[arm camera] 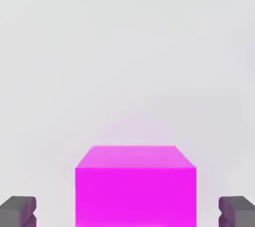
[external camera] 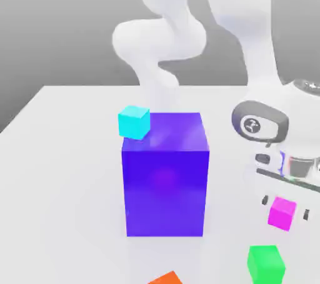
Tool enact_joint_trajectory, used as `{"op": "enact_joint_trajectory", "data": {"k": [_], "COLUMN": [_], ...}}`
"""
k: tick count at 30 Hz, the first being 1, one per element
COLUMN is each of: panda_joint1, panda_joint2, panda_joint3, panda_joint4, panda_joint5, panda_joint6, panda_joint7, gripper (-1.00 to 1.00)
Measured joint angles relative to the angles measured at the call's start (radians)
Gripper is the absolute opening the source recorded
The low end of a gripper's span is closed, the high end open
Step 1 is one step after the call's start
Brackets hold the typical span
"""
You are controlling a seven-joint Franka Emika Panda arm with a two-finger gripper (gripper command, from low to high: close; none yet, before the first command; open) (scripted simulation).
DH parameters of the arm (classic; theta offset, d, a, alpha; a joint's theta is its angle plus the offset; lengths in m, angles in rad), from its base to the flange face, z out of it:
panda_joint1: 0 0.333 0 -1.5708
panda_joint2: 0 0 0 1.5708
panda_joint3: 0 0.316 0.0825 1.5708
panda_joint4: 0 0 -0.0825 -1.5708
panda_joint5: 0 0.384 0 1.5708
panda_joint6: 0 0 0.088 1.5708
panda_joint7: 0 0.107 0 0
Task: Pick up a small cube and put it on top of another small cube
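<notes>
The small magenta cube (external camera: 282, 213) rests on the white table at the exterior view's right, between the two fingers of my gripper (external camera: 285, 208). In the hand view the magenta cube (arm camera: 135, 186) lies midway between the dark fingertips (arm camera: 18, 211), with a clear gap on each side. The gripper (arm camera: 127, 212) is open and touches nothing. The small green cube (external camera: 267, 263) sits on the table just in front of the magenta one, near the picture's lower edge.
A big purple block (external camera: 165, 173) stands mid-table, at the exterior view's left of the gripper. A small cyan cube (external camera: 134, 121) shows at its upper left corner. A small orange cube (external camera: 167, 278) lies at the front edge. The table (external camera: 62, 151) is white.
</notes>
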Motion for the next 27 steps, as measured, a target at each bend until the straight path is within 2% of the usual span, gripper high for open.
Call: {"op": "enact_joint_trajectory", "data": {"k": [6, 14, 21, 25, 26, 27], "panda_joint1": [-0.002, -0.167, -0.272, -0.239, -0.227, -0.227], "panda_joint2": [-0.002, -0.192, -0.191, -0.072, -0.046, -0.046], "panda_joint3": [0.002, 0.219, 0.11, 0.032, 0.015, 0.015], "panda_joint4": [-0.001, -0.058, 0.157, 0.196, 0.2, 0.2], "panda_joint5": [0.004, 0.27, 0.418, 0.336, 0.317, 0.317], "panda_joint6": [0.001, -0.12, -0.312, -0.239, -0.218, -0.218], "panda_joint7": [-0.003, -0.2, -0.013, 0.083, 0.098, 0.098], "gripper": [-1.0, -1.0, -1.0, -1.0, 1.0, 1.0]}}
